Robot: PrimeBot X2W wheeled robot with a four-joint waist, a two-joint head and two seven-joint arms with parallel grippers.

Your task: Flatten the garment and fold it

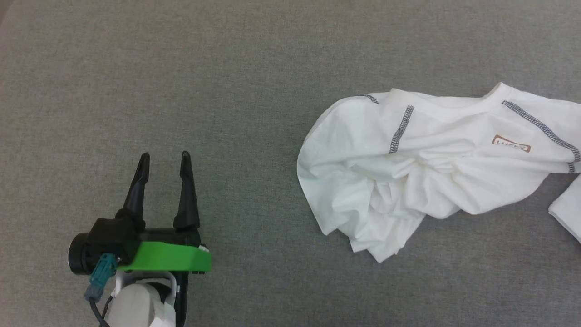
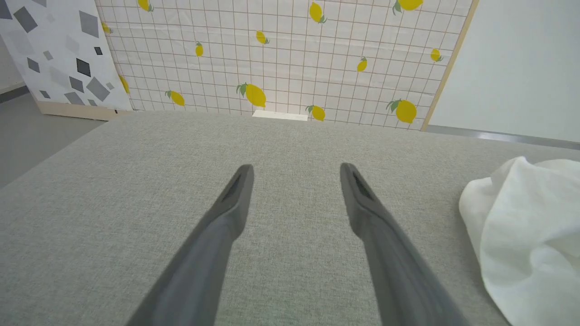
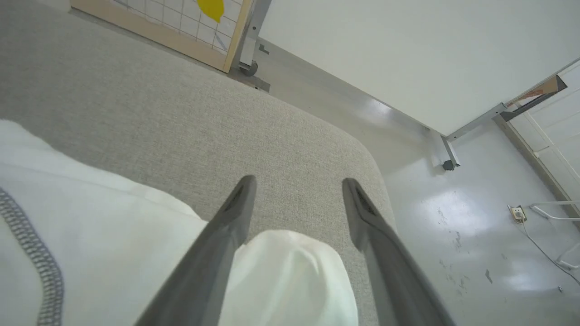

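Left gripper point(image 1: 164, 156) is showing two long black tapered fingers point(image 1: 136, 190) on a black base, with a bright green plate point(image 1: 168, 256) sitting near it. A teal connector point(image 1: 103, 268) with a black cable point(image 1: 96, 313) is coming off a round black housing point(image 1: 79, 260) at left, joining a pale white forearm point(image 1: 136, 309). Right gripper point(image 3: 298, 181) is showing the same tapered fingers point(image 3: 213, 253), grey up close and slotted at the tips.

Garment point(image 1: 431, 172) partly beyond right edge

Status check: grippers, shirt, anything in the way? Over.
Left gripper open, empty, apart from the shirt. Right gripper open over a shirt fold. Shirt bunched, unfolded, on grey surface. No obstacle seen.
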